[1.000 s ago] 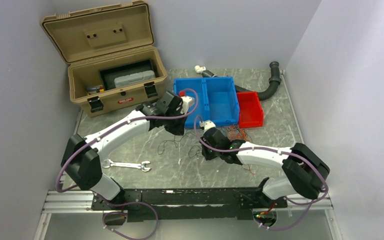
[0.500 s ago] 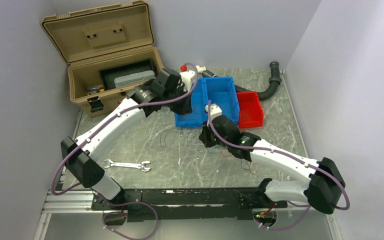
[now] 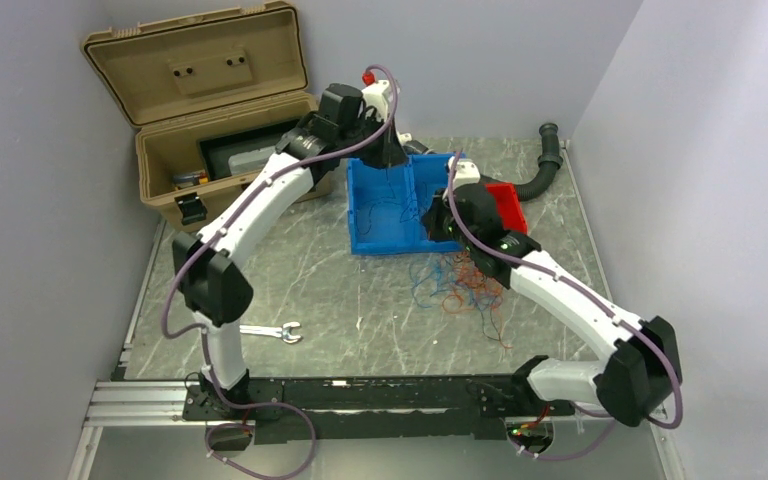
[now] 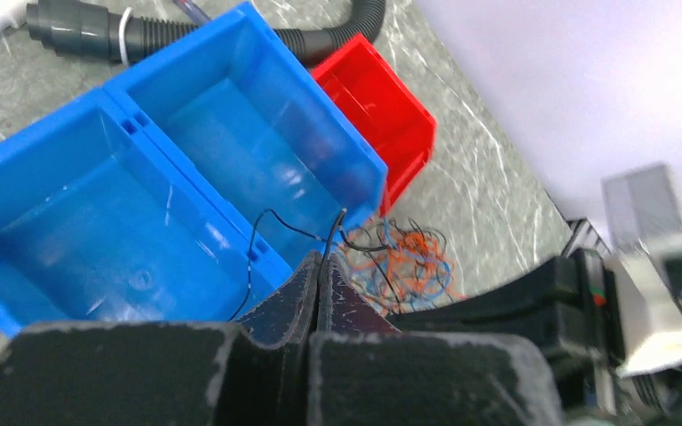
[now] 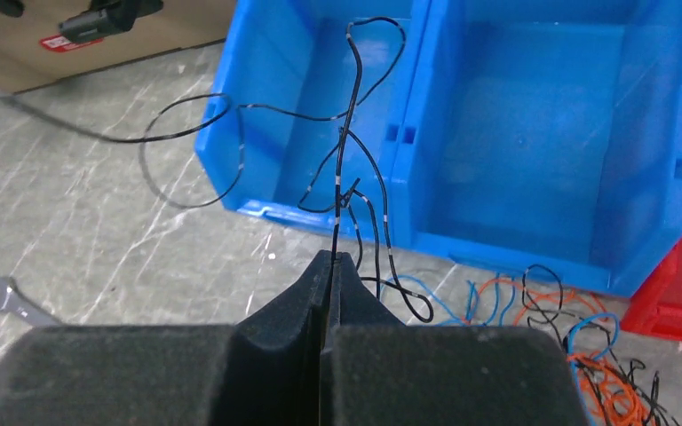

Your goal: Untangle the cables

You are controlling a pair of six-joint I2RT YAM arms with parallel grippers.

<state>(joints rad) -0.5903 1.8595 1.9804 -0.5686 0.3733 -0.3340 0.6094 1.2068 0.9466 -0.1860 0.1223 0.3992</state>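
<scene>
My left hand point(image 4: 320, 271) and right hand point(image 5: 330, 262) are each pinched shut on a thin black wire point(image 5: 344, 133) over twin blue plastic bins point(image 4: 186, 142). The tangle of thin blue, orange and black cables point(image 3: 460, 285) lies on the grey marbled surface point(image 3: 290, 260) just in front of the bins, near a small red plastic bin point(image 4: 377, 115). From above, my right arm hides part of the bins.

Nothing legible — the red label point(image 5: 69, 42) on the tan toolbox point(image 3: 160, 150) is too blurred.

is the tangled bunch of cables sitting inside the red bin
No, the cables lie on the table, outside the red bin and next to the blue bin.
</scene>
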